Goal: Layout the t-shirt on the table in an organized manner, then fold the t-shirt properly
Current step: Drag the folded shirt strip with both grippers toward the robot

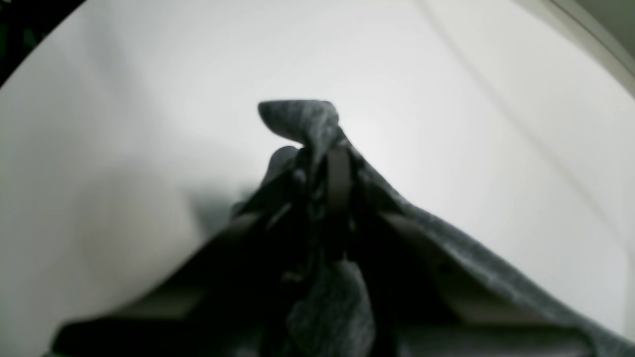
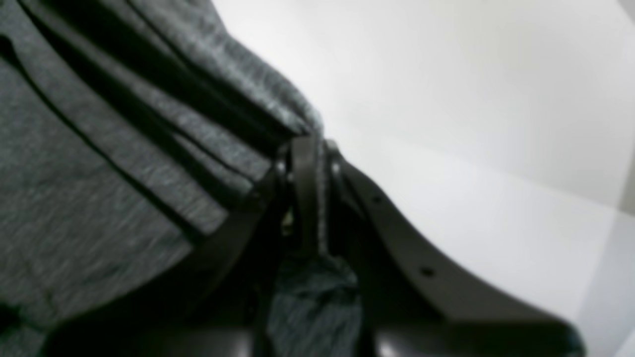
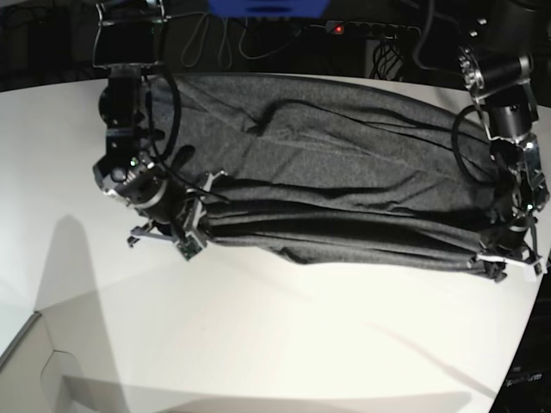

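surface: we see a big white surface (image 3: 258, 344) with a curved edge; dark clutter, cables and a power strip (image 3: 379, 28) with a red light sit behind its far edge
t-shirt: heathered dark grey t-shirt (image 3: 336, 181) stretched wide between the two arms, spanning most of the base view; its far part lies on the surface, its near edge is gathered in long horizontal folds
t-shirt lift: we can't tell how far the near edge is raised; a shadow falls on the surface just under it
left pincer: left pincer (image 1: 322, 148) closed on the t-shirt, at the base view's right end; a small flap of cloth pokes up past the fingertips, more fabric drapes off to the lower right in the wrist view
right pincer: right pincer (image 2: 310, 148) closed on the t-shirt, at the base view's left end; pleated folds fan away from the pinch toward the upper left in the wrist view
arms: both reach in from the far side, one at each end of the garment
wrist views: both blurry, so we can't make out fine fabric detail
foreground: soft shadows lie on the white surface near us
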Robot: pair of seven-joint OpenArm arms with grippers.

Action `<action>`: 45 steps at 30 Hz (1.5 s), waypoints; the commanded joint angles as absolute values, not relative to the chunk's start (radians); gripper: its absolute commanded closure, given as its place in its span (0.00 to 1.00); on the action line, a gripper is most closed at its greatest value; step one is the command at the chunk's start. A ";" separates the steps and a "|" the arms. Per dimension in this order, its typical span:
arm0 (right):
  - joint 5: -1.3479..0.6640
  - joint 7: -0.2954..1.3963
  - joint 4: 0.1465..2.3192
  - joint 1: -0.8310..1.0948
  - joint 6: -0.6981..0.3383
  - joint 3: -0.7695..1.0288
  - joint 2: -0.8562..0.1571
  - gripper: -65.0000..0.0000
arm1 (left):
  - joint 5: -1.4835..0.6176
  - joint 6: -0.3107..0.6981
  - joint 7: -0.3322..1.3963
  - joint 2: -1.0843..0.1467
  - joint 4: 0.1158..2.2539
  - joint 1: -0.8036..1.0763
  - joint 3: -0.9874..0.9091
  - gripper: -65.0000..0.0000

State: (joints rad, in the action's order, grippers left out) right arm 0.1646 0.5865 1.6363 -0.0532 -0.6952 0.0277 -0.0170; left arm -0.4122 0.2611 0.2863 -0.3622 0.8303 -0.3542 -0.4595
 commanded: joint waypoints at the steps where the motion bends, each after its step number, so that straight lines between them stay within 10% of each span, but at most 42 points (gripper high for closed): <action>1: 0.154 0.564 1.678 -0.054 -0.698 0.030 -0.021 1.00 | -0.421 0.257 0.251 -0.389 0.862 -0.366 -0.490 1.00; 45: 0.151 0.401 1.880 0.456 -0.698 -0.053 -0.044 1.00 | -0.691 0.257 0.251 -0.383 1.204 0.124 -0.661 1.00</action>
